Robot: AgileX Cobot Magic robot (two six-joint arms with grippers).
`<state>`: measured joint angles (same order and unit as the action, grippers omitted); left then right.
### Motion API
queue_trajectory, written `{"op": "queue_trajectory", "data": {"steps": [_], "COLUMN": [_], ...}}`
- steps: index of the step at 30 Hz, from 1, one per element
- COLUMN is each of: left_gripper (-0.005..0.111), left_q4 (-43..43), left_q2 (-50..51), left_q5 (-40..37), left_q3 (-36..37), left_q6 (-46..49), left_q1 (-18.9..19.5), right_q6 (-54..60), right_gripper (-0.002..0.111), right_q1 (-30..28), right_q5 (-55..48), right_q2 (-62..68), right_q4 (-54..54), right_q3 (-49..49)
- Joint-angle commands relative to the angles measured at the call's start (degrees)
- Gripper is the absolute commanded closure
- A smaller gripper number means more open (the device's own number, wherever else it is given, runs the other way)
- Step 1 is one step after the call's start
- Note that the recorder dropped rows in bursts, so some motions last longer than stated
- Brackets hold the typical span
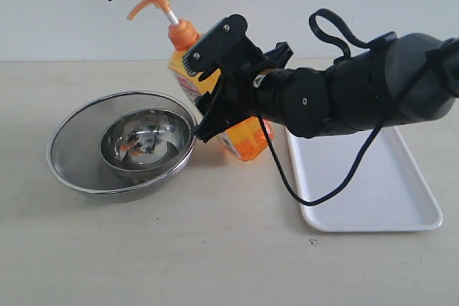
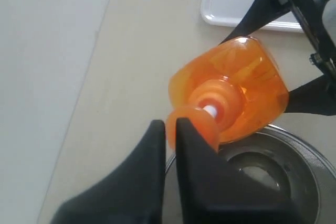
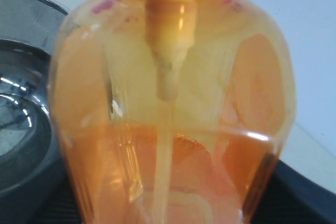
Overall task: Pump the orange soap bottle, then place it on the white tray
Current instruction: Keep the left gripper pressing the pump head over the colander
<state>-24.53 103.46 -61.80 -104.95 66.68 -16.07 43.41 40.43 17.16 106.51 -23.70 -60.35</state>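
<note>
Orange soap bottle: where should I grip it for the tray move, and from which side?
Take the orange soap bottle around its broad body, coming in from the white tray side, as the right hand grips it now. The pump head is slim on a thin stem; the mesh strainer crowds the other side.

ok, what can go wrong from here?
The bottle sits tilted in the right pincer. A push from the shut left pincer on the pump head may twist it in the grip, or slip off.
2. The spout looks close to the strainer rim, so soap may miss the bowl.
</note>
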Motion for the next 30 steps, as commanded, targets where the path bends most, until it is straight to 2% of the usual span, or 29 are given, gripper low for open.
{"op": "queue_trajectory", "data": {"steps": [1,30], "left_gripper": [0.102,0.102], "left_q4": [-1.5,-3.0], "left_q2": [-0.1,4.1], "left_q5": [-0.5,-4.6], "left_q3": [-0.2,-0.2], "left_q6": [-0.6,-0.7], "left_q1": [-0.4,-0.4], "right_q6": [0.0,0.0], "right_gripper": [0.108,0.108], "right_q1": [0.1,0.1], "right_q5": [0.6,1.0], "right_q2": [-0.6,-0.6], "right_q4": [0.3,0.3], "right_q3": [-0.4,-0.4]}}
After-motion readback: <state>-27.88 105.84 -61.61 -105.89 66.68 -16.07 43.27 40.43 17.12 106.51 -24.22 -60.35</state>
